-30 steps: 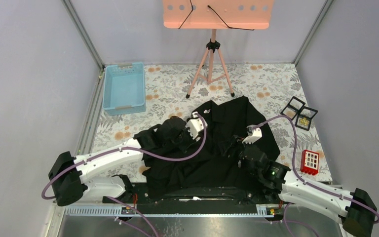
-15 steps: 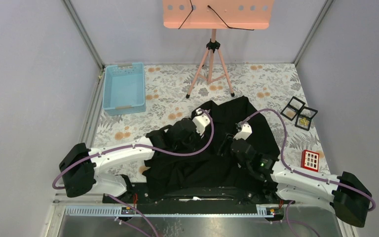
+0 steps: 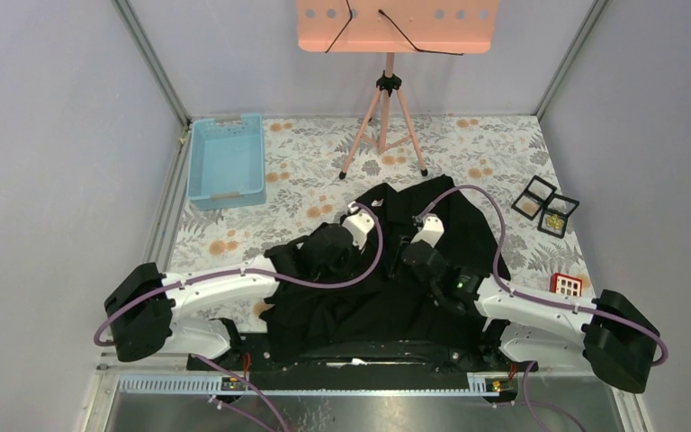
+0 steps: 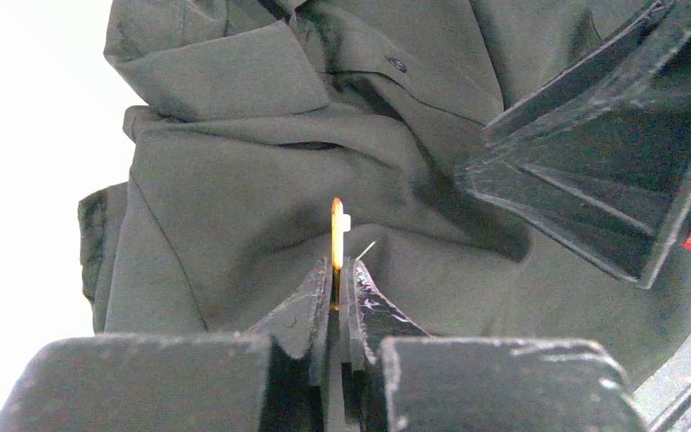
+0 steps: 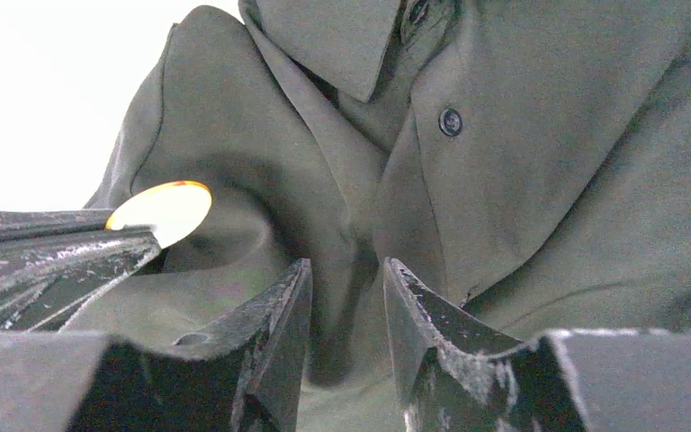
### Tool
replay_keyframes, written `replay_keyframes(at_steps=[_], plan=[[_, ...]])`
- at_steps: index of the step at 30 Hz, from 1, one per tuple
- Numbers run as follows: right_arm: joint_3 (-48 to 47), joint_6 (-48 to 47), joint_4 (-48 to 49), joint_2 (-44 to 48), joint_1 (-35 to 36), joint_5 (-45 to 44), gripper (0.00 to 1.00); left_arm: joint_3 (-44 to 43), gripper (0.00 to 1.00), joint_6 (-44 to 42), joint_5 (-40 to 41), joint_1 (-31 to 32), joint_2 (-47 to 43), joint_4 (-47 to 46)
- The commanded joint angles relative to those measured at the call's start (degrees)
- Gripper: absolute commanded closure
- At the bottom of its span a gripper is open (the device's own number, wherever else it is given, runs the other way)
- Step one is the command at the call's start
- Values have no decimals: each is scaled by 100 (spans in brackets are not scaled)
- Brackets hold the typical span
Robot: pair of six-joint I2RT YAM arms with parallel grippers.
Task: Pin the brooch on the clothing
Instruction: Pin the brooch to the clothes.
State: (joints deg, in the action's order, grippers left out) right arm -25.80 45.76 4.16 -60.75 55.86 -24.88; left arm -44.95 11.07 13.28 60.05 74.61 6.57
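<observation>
The clothing [image 3: 450, 216] is a black collared shirt, spread crumpled over the middle of the table. My left gripper [image 4: 337, 270] is shut on the brooch [image 4: 336, 236], a thin gold disc seen edge-on, just above the shirt [image 4: 234, 180]. In the right wrist view the brooch [image 5: 162, 210] shows as a round gold face at the left gripper's fingertips [image 5: 63, 256]. My right gripper [image 5: 346, 270] stands close beside it on the shirt [image 5: 522, 180], below the collar. Its jaws are part open, with a raised fold of fabric between them. From above, the left gripper [image 3: 369, 252] and right gripper [image 3: 398, 261] almost meet.
A light blue tray [image 3: 227, 162] sits at the back left. A pink music stand on a tripod [image 3: 385, 117] stands behind the shirt. Black square frames [image 3: 546, 205] and a red box [image 3: 565, 285] lie to the right on the floral cloth.
The right arm has moved a little left toward the left gripper, and its jaws have narrowed. The left gripper shifted slightly, still holding the brooch.
</observation>
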Motion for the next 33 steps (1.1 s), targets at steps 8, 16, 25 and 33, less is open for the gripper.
replay_keyframes(at_steps=[8, 16, 25, 33], plan=[[-877, -497, -1011, -642, 4, -469, 59, 117, 100, 200, 230, 81, -330, -494], [-1432, -655, -1539, -1284, 4, -358, 65, 188, 100, 274, 285, 119, -383, -585], [-1563, -621, -1657, -1489, 4, -412, 74, 231, 100, 325, 341, 148, -385, -636], [-1579, -562, -1657, -1619, -15, -347, 83, 265, 100, 369, 349, 182, -368, -808]])
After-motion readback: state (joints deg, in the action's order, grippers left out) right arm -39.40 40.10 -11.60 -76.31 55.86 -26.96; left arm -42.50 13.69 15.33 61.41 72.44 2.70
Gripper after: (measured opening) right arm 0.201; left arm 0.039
